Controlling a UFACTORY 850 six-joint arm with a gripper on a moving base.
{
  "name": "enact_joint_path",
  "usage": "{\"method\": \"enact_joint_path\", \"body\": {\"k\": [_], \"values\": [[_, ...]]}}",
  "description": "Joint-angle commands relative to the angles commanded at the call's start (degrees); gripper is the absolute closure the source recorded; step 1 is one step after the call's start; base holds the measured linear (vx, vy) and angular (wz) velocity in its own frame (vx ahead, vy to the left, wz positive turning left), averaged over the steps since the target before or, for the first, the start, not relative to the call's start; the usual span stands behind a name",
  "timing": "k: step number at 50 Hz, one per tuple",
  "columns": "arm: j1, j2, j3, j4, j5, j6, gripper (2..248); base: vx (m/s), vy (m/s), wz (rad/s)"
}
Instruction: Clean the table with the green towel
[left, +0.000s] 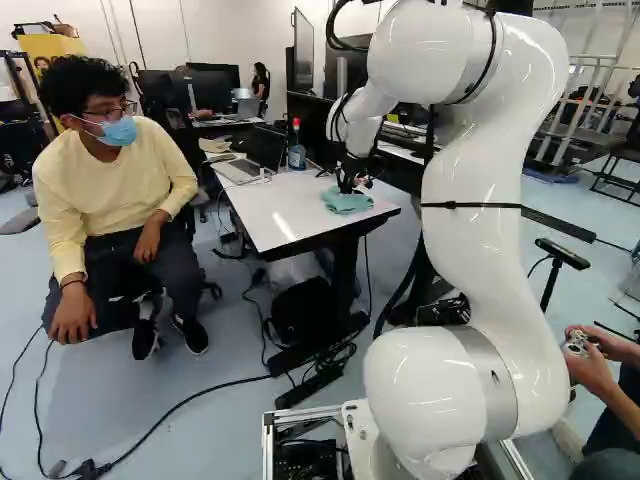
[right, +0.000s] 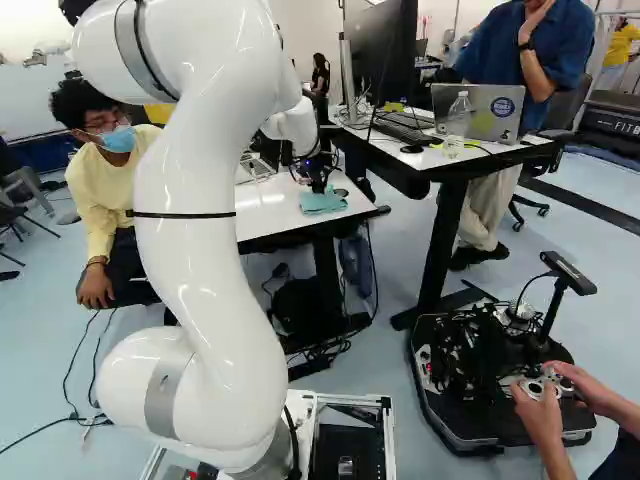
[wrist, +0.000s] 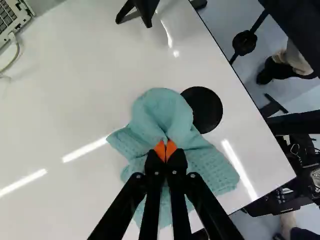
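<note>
Pinching a fold of the rumpled blue-green cloth towel (wrist: 161, 107): black two-finger gripper (wrist: 165, 150), jaws clenched on it. Towel lies on the glossy white table (wrist: 75, 107), near a corner. Flat black disc (wrist: 204, 110) beside it, gripper's 1 o'clock. Wiping done: can't tell; broad top towards 10 o'clock probably remains.

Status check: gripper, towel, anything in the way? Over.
Gripper shut on green towel. Towel bunched up at the pinch, lying on white table. Black disc against towel's edge, could get in the way.
</note>
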Motion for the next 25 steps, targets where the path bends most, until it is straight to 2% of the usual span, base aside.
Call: {"method": "enact_joint_path", "body": {"k": [25], "values": [[0.0, 3.5, 0.7, 0.0, 0.0, 0.0, 225, 0.0, 0.0, 0.0]]}}
